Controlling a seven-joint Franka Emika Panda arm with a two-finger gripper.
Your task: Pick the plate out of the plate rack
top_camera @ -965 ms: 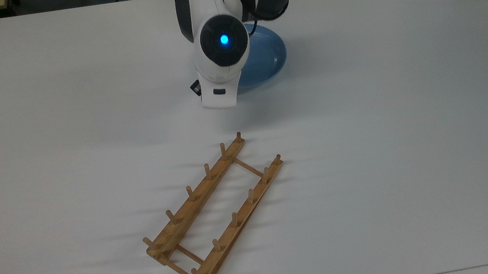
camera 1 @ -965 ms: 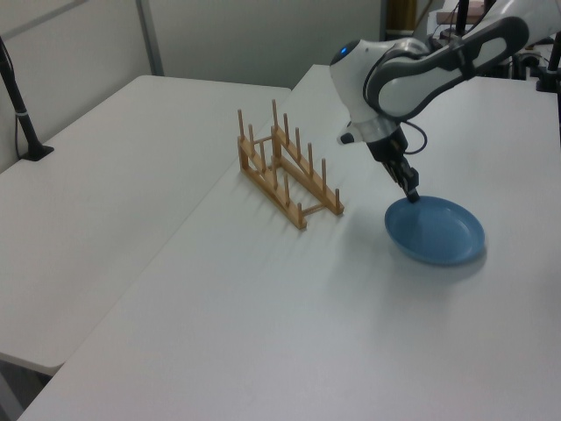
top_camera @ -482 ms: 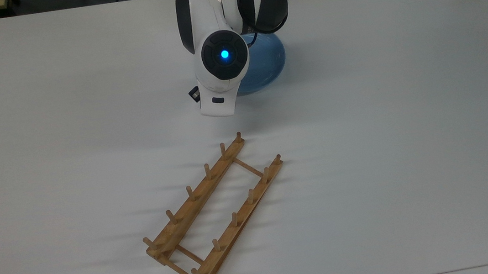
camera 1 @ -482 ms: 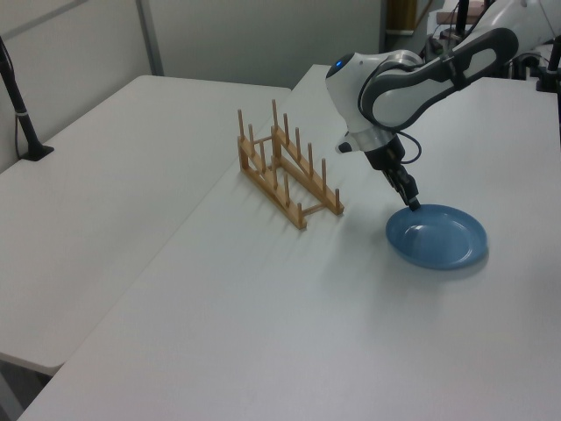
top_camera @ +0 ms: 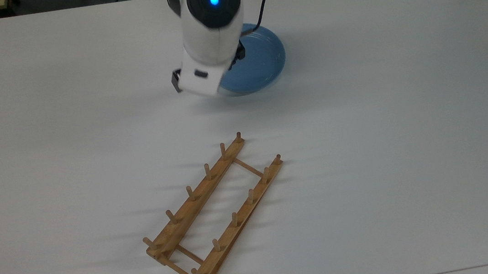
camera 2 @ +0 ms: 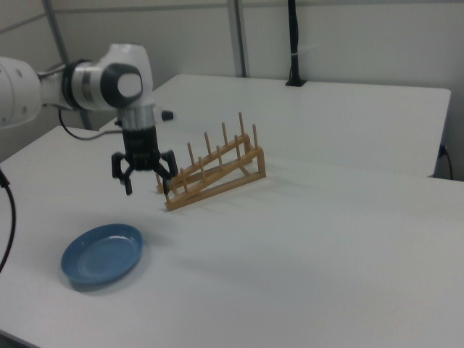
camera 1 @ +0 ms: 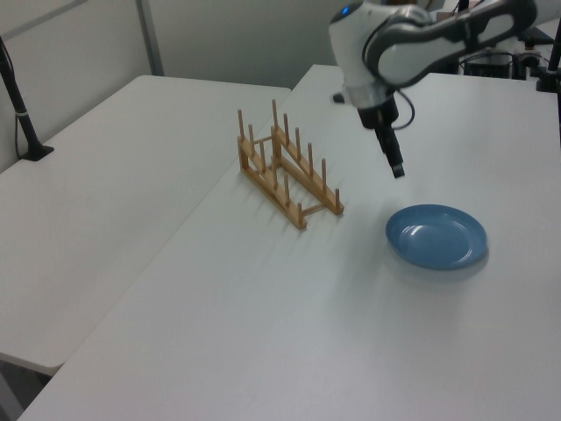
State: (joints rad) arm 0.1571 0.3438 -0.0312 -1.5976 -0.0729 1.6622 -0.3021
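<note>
In the right view I read the scene from left to right. The plate (camera 2: 102,253) lies flat on the white table (camera 2: 304,246) at the right view's lower left, rim up, well apart from the plate rack (camera 2: 214,171). Above and just right of it hangs the gripper (camera 2: 148,185), its two fingers spread wide with nothing between them. Further right stands the rack, every slot between its pegs bare.

Status, as I judge it: the plate is out of the rack and set down on the table, and the hold on it is released. The pick appears complete; what remains is at most to retract the arm.

Compared with the frames half a second and one second back, in the left view the gripper (camera 1: 397,168) was down at the far rim of the plate (camera 1: 436,236); it now sits clearly higher, with open air beneath it. The plate has barely shifted on the table since half a second ago. The rack (camera 1: 287,172) is unmoved.
</note>
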